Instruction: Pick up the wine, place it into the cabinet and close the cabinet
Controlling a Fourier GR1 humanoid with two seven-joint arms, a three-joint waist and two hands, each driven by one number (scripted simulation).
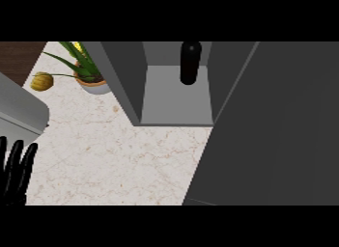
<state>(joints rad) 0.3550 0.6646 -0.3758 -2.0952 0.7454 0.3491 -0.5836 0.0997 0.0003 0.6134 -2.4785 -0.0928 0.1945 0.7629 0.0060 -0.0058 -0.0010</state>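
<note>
- The fingers (8,164) of the left hand (7,183) stand straight and side by side, tips pointing up the view, curled round nothing.
- This hand shows at the lower left edge of the head view, resting open near the edge of the counter (115,159), well apart from the cabinet.
- Only the fingers and part of the palm are in sight; the forearm behind them is cut off by the lower edge.
- The right hand shows nowhere in the view.
- The wine bottle (190,62) is a dark, slim shape inside the cabinet (176,101), towards the back of the open compartment.
- The bottle's long axis runs up and down in the view, one rounded end towards the top and the other resting towards the cabinet's grey floor; from this steep angle I cannot tell whether it stands upright or leans.
- No hand touches the bottle.
- The cabinet's grey side walls flank the bottle on the left and right.
- A broad dark grey panel (279,125), which looks like the cabinet door standing open, fills the right side of the view.
- A potted plant (90,77) with long green leaves sits on the counter just left of the cabinet.
- A small yellow fruit-like thing (41,81) lies left of the pot.
- A grey block (11,106) covers the left edge above the hand.
</note>
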